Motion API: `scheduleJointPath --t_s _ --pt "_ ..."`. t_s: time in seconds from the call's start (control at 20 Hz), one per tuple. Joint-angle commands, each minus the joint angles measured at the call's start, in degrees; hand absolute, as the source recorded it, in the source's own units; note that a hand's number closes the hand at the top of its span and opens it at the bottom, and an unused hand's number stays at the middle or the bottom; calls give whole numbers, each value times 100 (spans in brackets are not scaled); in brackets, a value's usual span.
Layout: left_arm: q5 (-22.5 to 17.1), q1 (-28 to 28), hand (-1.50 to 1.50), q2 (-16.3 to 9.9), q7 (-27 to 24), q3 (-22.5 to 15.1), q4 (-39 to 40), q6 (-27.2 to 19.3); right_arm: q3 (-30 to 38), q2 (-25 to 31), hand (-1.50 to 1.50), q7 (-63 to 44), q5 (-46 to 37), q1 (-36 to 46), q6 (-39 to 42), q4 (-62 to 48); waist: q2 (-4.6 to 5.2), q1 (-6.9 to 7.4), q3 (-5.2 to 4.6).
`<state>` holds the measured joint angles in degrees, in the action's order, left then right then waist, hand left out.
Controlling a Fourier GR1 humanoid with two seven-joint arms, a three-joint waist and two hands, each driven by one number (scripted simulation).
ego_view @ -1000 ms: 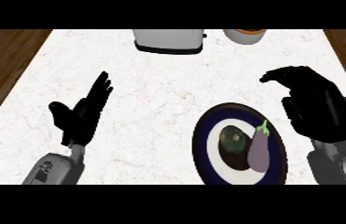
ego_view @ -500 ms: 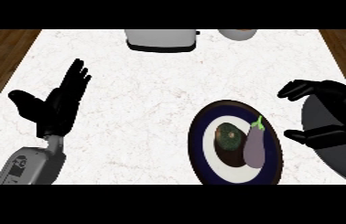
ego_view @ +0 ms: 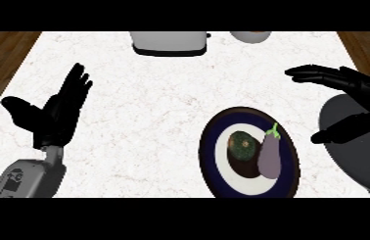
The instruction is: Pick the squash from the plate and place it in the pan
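You're at the reach step: the squash [ego_view: 243,146] lies untouched on the plate [ego_view: 214,151], so bring your right hand [ego_view: 339,84], fingers spread and empty, down to curl round it.

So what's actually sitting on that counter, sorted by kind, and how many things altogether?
Vegetables: 2, a dark green squash and a purple eggplant, side by side on the plate
Plates: 1, dark-rimmed plate
Pans: 1, grey pan at the right edge
Appliances: 1, toaster
Cups or bowls: 1, pale vessel, cut off at the top
Total: 6
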<state>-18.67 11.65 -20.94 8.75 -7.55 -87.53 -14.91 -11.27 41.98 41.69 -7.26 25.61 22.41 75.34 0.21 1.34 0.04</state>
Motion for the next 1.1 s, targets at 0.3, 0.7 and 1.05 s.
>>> scheduleJointPath --t_s 0.3,0.7,1.05 --pt "80 -160 0 105 -74 23 -12 149 -1231 -490 -150 -1179 -1824 1177 38 436 -4 -25 -10" --pt "150 -368 0 114 -217 113 -72 216 -2193 100 -150 -1314 -2999 1059 954 686 -23 -103 -9" --pt "241 -288 0 131 434 274 -458 95 -2152 -46 -150 -1530 -3824 580 887 1559 -33 -114 -3"
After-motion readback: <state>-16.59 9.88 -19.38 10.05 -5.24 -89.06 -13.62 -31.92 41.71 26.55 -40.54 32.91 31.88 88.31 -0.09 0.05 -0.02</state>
